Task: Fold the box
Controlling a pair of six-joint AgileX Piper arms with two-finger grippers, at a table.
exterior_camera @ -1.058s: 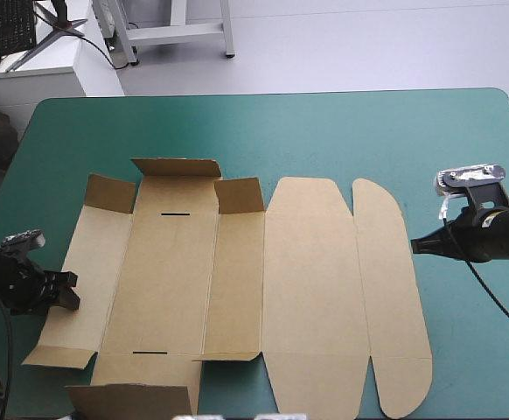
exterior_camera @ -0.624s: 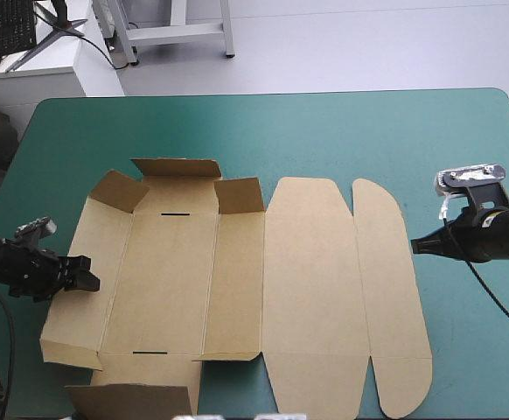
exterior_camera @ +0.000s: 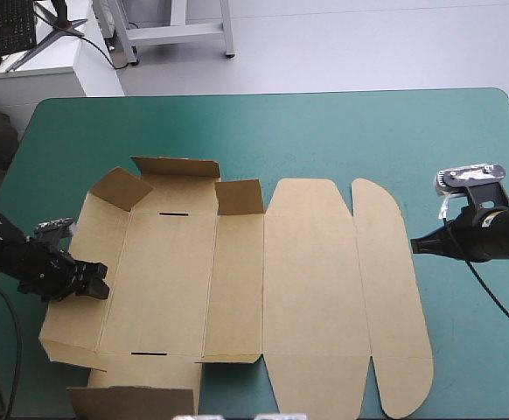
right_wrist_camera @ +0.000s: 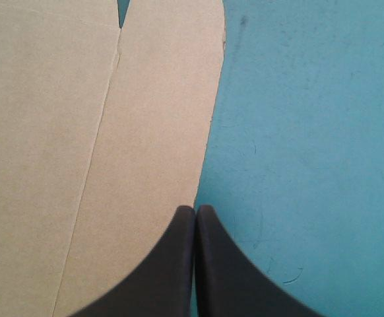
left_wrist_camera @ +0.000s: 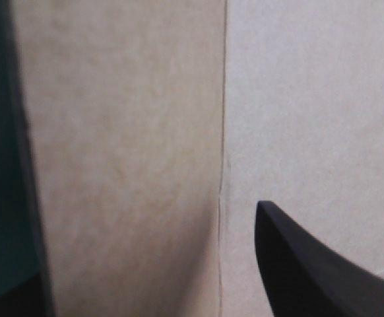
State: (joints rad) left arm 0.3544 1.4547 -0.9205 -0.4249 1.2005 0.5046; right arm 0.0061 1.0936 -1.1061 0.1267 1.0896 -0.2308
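Teal-green cover (exterior_camera: 324,131) carrying brown box (exterior_camera: 307,280), lying mostly flat across middle. Left gripper (exterior_camera: 93,284) reaching in open, fingers apart over left side panel (exterior_camera: 66,328), which is tilting up. Right gripper (exterior_camera: 414,246) resting closed, tip at right rounded flap (exterior_camera: 386,289). Judging stage early: one wall rising, other walls, tucks and lid waiting.

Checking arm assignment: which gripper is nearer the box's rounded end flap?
Right. The right gripper is shut, its tip at the outer edge of the rounded flap; the left gripper is at the opposite end of the box.
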